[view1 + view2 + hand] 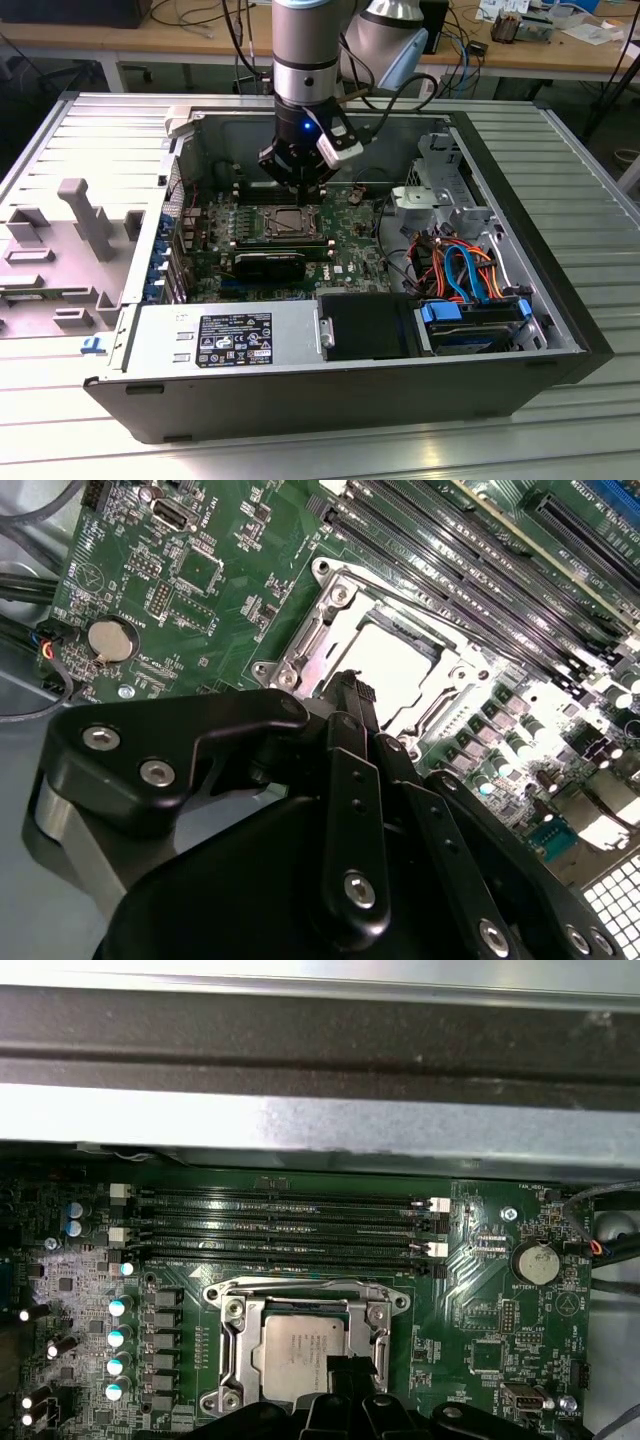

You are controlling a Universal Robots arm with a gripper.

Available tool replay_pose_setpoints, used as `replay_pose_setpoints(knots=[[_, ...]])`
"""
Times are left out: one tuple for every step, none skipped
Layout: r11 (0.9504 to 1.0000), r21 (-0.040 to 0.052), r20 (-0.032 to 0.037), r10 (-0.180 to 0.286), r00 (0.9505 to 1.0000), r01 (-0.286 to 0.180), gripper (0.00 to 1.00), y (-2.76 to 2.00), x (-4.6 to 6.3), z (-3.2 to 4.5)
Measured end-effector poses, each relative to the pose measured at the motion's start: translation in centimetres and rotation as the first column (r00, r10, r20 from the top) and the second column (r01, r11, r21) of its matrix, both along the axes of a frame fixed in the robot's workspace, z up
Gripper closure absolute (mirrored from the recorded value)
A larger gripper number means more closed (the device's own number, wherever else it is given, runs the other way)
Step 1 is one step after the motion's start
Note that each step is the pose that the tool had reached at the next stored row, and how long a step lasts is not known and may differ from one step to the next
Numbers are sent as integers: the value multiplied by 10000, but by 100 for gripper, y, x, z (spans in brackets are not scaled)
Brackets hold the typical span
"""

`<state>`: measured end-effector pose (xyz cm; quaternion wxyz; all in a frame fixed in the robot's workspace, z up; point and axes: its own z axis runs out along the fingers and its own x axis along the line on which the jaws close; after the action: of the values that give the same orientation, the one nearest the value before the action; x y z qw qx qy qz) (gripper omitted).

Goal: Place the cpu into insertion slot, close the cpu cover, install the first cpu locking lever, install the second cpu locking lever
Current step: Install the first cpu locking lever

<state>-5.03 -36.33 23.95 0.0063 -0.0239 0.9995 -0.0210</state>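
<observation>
Exterior view: arm reaches down into the open computer case, gripper hanging just above the far edge of the insertion slot on the green motherboard. Case walls stand well apart from the gripper on both sides; the graphics card lies just on the near side of the socket, and the drive cage sits towards the exterior view's right.

Second wrist view: black fingers drawn together to a narrow tip, nothing visible between them, poised over the cpu cover. Cover lies flat on the socket, its silvery frame bordering the bright cpu in the window. Memory slots run close along one edge of the frame; the coin battery is well apart on open board.

First wrist view: cpu seated in the socket, cover frame down around it. Fingertip overlaps the chip's corner. Four memory slots lie between the socket and the case wall.

Gripper state: clenched, empty.
</observation>
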Motion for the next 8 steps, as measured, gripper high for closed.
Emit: replay_pose_setpoints(knots=[[10000, 0, 0, 0, 10000, 0, 89, -1, 0, 0], [10000, 0, 0, 0, 10000, 0, 89, -1, 0, 0], [10000, 0, 0, 0, 10000, 0, 89, -1, 0, 0], [10000, 0, 0, 0, 10000, 0, 89, -1, 0, 0], [10000, 0, 0, 0, 10000, 0, 89, -1, 0, 0], [10000, 0, 0, 0, 10000, 0, 89, -1, 0, 0], [10000, 0, 0, 0, 10000, 0, 89, -1, 0, 0], [10000, 0, 0, 0, 10000, 0, 89, -2, 0, 0]])
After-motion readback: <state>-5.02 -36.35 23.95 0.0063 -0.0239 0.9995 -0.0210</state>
